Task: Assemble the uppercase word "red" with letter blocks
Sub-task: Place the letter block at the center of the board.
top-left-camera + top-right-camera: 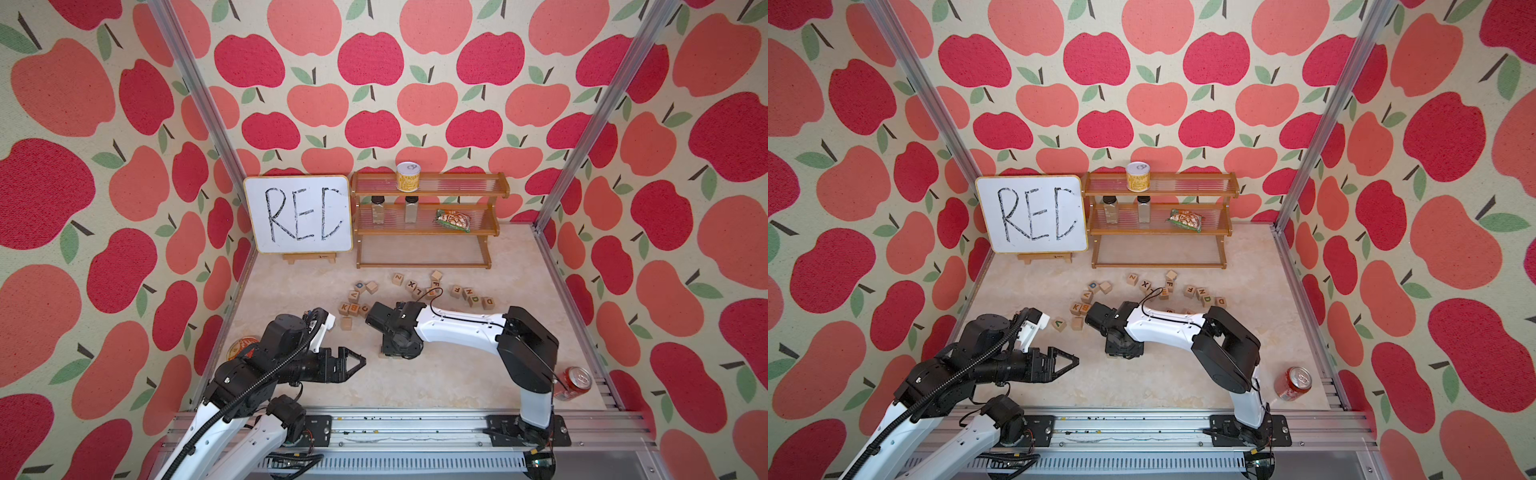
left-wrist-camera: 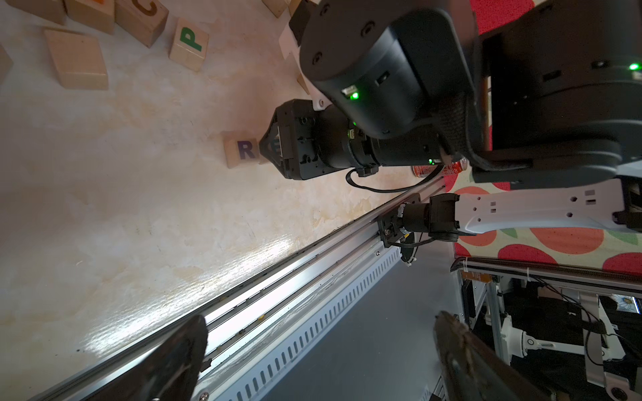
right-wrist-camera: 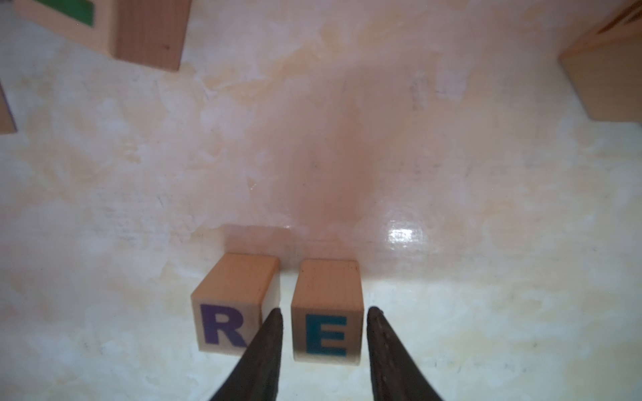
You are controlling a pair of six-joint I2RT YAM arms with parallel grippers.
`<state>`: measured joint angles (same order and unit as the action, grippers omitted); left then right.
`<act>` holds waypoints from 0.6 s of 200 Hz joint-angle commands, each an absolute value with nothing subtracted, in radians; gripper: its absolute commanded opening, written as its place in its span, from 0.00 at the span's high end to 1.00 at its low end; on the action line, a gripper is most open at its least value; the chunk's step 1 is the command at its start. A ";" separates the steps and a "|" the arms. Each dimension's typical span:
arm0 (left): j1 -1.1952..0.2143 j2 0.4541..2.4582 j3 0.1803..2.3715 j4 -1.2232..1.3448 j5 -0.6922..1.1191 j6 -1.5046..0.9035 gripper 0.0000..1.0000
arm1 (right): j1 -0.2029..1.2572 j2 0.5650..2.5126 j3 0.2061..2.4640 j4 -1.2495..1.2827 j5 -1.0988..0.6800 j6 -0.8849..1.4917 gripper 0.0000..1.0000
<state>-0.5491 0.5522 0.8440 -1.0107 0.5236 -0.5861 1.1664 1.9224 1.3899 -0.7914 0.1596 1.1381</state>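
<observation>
Right gripper (image 3: 323, 309) had its jaws loosely around E (image 3: 326, 333), not squeezing it, with R (image 3: 222, 326) just left of it. Left gripper (image 1: 361, 360) hovered further left, jaws wide apart.

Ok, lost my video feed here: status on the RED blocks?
Left gripper open, empty. Right gripper open, straddling E block, not touching. E beside R block, small gap; green D block not yet placed. Next spot unblocked.

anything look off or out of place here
Mainly the whiteboard: its last handwritten letter lacks a left stroke, so it reads like REC, not RED. The R block and E block stand side by side, slightly apart.
</observation>
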 commanded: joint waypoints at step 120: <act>-0.524 0.582 0.857 -0.987 0.565 -0.561 0.01 | 1.035 1.810 1.452 -0.896 0.186 1.034 0.45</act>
